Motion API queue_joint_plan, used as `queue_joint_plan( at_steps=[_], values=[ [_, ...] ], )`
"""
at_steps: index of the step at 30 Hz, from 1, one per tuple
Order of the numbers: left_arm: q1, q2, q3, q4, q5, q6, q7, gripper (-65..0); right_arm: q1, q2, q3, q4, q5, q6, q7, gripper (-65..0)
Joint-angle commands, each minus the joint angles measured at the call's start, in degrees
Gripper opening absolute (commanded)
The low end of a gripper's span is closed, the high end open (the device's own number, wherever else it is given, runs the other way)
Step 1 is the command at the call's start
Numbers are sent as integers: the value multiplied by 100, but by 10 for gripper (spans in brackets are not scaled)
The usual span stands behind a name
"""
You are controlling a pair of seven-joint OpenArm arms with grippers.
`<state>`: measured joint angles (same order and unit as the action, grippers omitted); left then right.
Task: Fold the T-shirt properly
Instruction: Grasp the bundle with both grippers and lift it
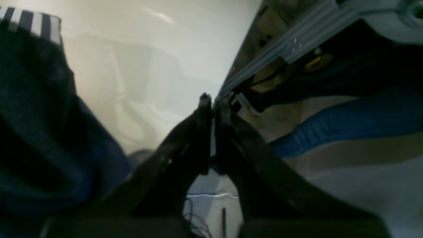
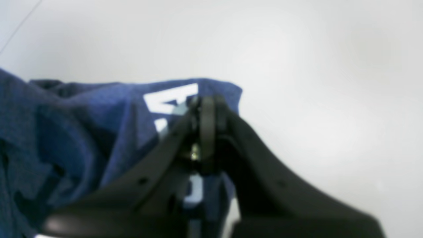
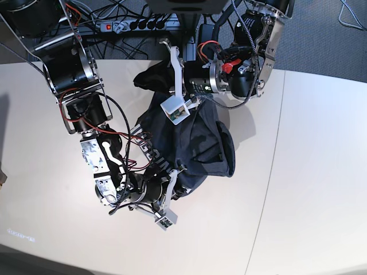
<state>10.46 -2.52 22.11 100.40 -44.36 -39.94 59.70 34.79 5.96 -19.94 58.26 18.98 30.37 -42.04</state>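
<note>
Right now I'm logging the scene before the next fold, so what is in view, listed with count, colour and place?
T-shirt: one, dark blue-grey with white letters, bunched and lifted between the two arms over the middle of the table.
Table: one, pale cream, under everything.
Power strip: one, dark with a red switch, behind the table's far edge among black cables.
Left claw: one, black, shut; no cloth shows between its tips in the left wrist view.
Right claw: one, black, shut on the T-shirt beside a white letter.
</note>
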Motion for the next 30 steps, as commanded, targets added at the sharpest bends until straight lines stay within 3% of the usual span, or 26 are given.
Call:
queue_joint_plan(
  at_steps=[1, 10, 18, 24, 30],
  values=[
    [-48, 70, 7, -22, -31, -6, -129, -620, 188, -70, 33, 72, 46, 223, 111, -650],
    [-245, -20, -20, -361, 610, -6, -127, -620, 181, -164, 33, 70, 50, 225, -358, -650],
    [-623, -614, -503, -389, 612, -6, -501, -620, 81, 173, 33, 81, 664, 245, -514, -650],
    [-807, -772, -800, -800, 599, -6, -586, -620, -107, 463, 33, 92, 1180, 245, -623, -650],
    [-1045, -883, -800, -1412, 586, -6, -601, -620, -422, 557, 33, 164, 1211, 245, -669, -650]
  ],
)
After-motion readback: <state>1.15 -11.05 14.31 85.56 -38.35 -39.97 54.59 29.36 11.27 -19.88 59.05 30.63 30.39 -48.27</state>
